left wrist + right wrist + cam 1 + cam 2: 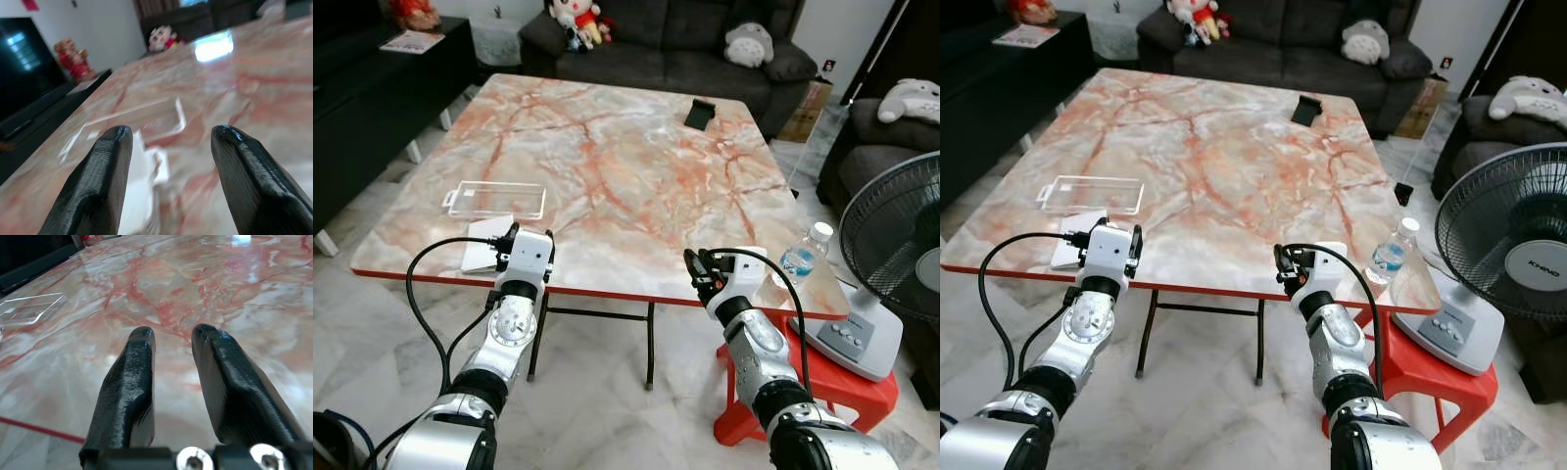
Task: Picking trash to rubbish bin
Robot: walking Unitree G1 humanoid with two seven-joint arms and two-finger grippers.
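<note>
Marble-patterned in orange and white, the square desk (607, 157) stands in a living room, with a dark sofa beyond its far edge. Near the robot's side of the desk, toward its left corner, lies a clear flat plastic tray (496, 200), and just nearer the edge than the tray lies a white sheet of paper or card (481, 245) — these look like the trash to collect. The rim of a round black rubbish bin can just be made out on the floor by the robot's left side.

Just nearer than the tray, the left gripper (507, 248) hovers at the desk edge over the white sheet; in its wrist view its fingers (95, 186) stand well apart, empty, aimed along the sheet toward the tray. The right gripper (702, 270) hangs at the same edge, well away from the tray toward the robot's right, fingers (132, 382) parted by a narrow gap and holding nothing.

By my judgement the tray is very light, thin and springy — slick on polished marble, and likely to skate away or buckle if pinched hard. Its raised rim on the near long side looks the best hold, one finger inside the lip and one outside. The sheet is lighter still and limp, lying flat; sliding it to overhang the desk edge would give the fingers something to close on.
</note>
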